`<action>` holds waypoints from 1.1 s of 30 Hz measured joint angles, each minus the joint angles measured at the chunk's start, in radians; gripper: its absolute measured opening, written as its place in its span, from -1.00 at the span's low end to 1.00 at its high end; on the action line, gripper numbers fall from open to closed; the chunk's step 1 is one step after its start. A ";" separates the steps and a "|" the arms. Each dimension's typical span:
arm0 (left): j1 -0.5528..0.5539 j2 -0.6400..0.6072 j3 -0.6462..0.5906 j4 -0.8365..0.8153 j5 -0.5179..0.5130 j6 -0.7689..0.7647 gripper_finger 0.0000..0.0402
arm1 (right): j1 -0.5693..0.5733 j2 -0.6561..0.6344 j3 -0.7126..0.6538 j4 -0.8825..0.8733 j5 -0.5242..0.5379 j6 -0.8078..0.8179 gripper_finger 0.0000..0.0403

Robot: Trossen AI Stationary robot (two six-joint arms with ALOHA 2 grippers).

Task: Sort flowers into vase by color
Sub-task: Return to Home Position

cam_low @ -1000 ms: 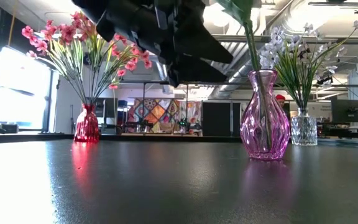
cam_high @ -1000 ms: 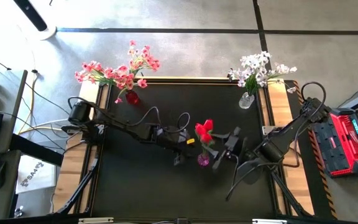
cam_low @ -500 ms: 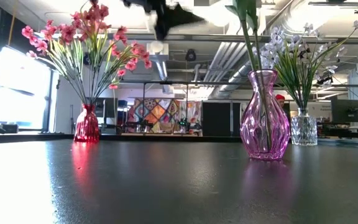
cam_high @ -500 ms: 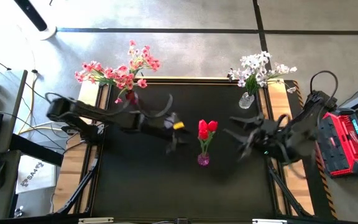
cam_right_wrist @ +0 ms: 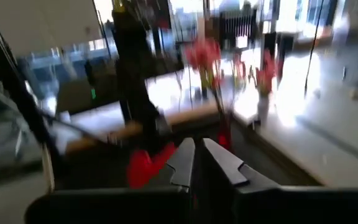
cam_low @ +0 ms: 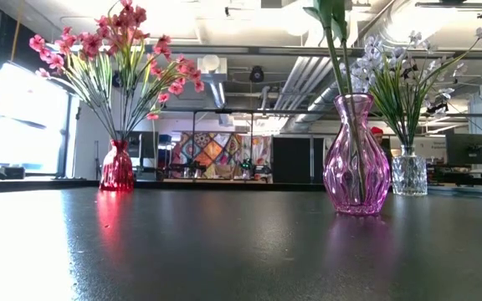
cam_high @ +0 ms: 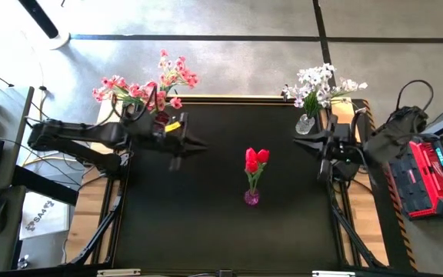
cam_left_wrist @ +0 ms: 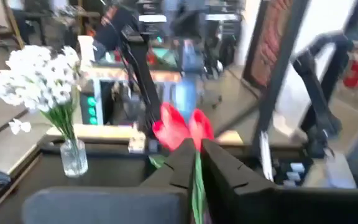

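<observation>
Purple vase [cam_high: 251, 198]: mid-table, holding red tulips [cam_high: 255, 159].
Red vase [cam_high: 163, 119]: far left, pink flowers [cam_high: 141, 91].
Clear vase [cam_high: 305, 124]: far right, white flowers [cam_high: 320, 83].
Left gripper [cam_high: 197, 145]: near red vase, fingers together.
Right gripper [cam_high: 299, 143]: near clear vase, fingers together.
Table [cam_high: 206, 223]: both grippers well apart from purple vase.

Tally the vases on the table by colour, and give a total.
Red vase: 1
Purple vase: 1
Clear vase: 1
Total: 3

Glossy pink glass vase [cam_low: 356, 159]; dark, faintly reflective tabletop [cam_low: 224, 251]
</observation>
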State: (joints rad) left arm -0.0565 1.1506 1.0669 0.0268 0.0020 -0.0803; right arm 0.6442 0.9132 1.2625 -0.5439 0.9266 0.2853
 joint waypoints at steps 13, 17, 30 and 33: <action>0.002 -0.283 -0.328 0.049 0.042 -0.027 -1.00 | -0.002 -0.003 -0.002 -0.252 -0.070 0.211 -1.00; -0.009 -0.369 -0.452 0.135 0.075 -0.017 -1.00 | 0.023 0.031 -0.002 -0.139 -0.072 0.078 -1.00; -0.024 -0.394 -0.590 0.163 0.094 -0.120 -1.00 | -0.063 0.052 -0.244 0.059 -0.099 0.123 -1.00; -0.024 -0.390 -0.600 0.190 0.089 -0.122 -1.00 | -0.087 0.007 -0.424 0.317 -0.193 0.086 -1.00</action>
State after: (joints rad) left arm -0.0803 0.7611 0.4667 0.2167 0.0914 -0.2027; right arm 0.5570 0.9197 0.8389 -0.2265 0.7332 0.3714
